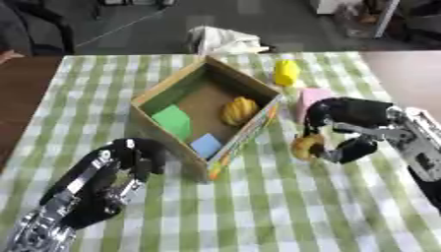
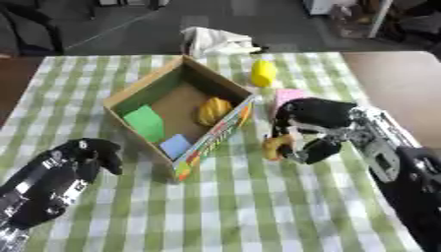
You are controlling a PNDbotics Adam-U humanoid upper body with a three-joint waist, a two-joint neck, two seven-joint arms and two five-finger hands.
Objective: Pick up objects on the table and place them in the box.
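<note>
Nearest you, your left hand (image 1: 129, 157) hangs with curled fingers holding nothing, over the counter (image 1: 284, 211) near its front-left corner. Mid-counter, your right hand (image 1: 331, 142) is closed around a round orange-brown object (image 1: 305, 146) just right of the cardboard box (image 1: 164, 93), which already contains a yellow item (image 1: 238, 111), a green piece (image 1: 173, 121) and a blue piece (image 1: 206, 145). Farther back, a pink block (image 1: 312, 98) sits beside your right hand, and a yellow object (image 1: 285, 72) stands toward the far edge.

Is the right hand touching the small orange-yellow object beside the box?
Touching: the left eye view shows the right hand with fingers curled around the orange-yellow object.
</note>
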